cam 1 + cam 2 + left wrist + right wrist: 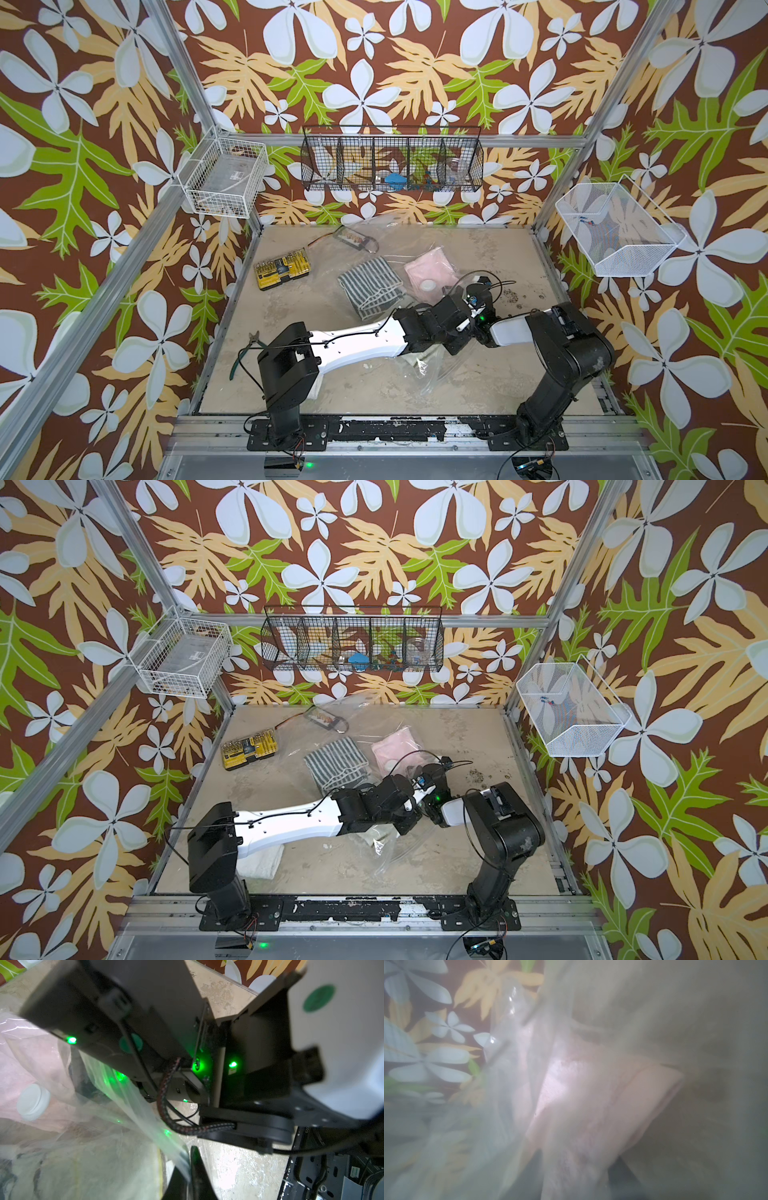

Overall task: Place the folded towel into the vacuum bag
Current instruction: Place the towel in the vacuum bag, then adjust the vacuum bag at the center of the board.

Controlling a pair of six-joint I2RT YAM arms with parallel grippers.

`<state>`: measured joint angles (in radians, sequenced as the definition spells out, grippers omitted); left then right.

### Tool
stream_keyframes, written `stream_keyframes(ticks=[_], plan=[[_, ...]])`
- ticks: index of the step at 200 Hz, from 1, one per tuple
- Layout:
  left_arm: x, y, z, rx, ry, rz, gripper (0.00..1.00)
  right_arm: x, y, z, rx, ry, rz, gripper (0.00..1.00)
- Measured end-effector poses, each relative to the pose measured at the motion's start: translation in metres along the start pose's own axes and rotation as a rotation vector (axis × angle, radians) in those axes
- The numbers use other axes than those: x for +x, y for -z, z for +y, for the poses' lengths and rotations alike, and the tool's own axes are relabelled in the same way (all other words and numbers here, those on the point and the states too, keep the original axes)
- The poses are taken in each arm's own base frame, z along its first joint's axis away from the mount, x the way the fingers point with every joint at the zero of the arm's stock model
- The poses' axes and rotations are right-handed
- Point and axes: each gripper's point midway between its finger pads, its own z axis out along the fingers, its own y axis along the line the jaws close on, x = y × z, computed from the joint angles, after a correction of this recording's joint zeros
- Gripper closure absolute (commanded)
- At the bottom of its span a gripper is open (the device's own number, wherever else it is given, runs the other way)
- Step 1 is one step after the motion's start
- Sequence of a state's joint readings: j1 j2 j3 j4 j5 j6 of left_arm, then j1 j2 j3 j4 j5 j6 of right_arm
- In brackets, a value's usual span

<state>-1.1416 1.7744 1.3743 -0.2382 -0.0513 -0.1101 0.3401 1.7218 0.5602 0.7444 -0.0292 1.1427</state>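
Note:
The vacuum bag (428, 374) is crinkly clear plastic spread across the middle of the table, also seen in the other top view (384, 856). A pink folded towel (424, 266) lies inside it, under the round white valve disc (428, 285). In the right wrist view my right gripper (580, 1174) is open, fingers either side of the pink towel (602, 1095), all blurred by plastic. My left gripper (188, 1159) is shut on a fold of the bag's film (133, 1093), close beside the right arm's wrist. The valve disc (33, 1102) shows there too.
A grey striped folded towel (371, 286) lies left of the pink one. A white towel (262, 860) lies under the left arm. A yellow bit-set case (282, 268), green-handled pliers (245, 349) and a small cabled pouch (353, 239) lie at the left and back. Wire baskets (390, 166) hang on the walls.

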Motion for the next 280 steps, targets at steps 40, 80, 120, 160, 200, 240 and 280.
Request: stream_keyframes(ticks=[40, 80, 120, 160, 200, 240, 280], plan=[[0.005, 0.009, -0.003, 0.024, 0.015, -0.003, 0.62, 0.007, 0.03, -0.015, 0.049, 0.019, 0.024, 0.37], [0.011, 0.049, 0.005, 0.013, 0.086, -0.063, 0.54, 0.009, 0.07, -0.024, 0.1, 0.064, 0.049, 0.35], [0.052, 0.065, 0.032, -0.052, 0.255, -0.045, 0.54, 0.005, 0.122, -0.036, 0.149, 0.13, 0.031, 0.35], [0.09, 0.073, 0.072, -0.15, 0.43, -0.029, 0.54, -0.02, 0.167, -0.032, 0.227, 0.224, -0.034, 0.36], [0.121, 0.076, 0.091, -0.192, 0.553, -0.024, 0.54, -0.061, 0.197, 0.013, 0.249, 0.344, -0.11, 0.4], [0.139, 0.077, 0.096, -0.202, 0.639, -0.023, 0.53, -0.044, 0.164, 0.032, 0.264, 0.475, 0.036, 0.46], [0.167, 0.073, 0.111, -0.228, 0.747, 0.006, 0.53, 0.02, 0.124, 0.025, 0.242, 0.566, 0.254, 0.48]])
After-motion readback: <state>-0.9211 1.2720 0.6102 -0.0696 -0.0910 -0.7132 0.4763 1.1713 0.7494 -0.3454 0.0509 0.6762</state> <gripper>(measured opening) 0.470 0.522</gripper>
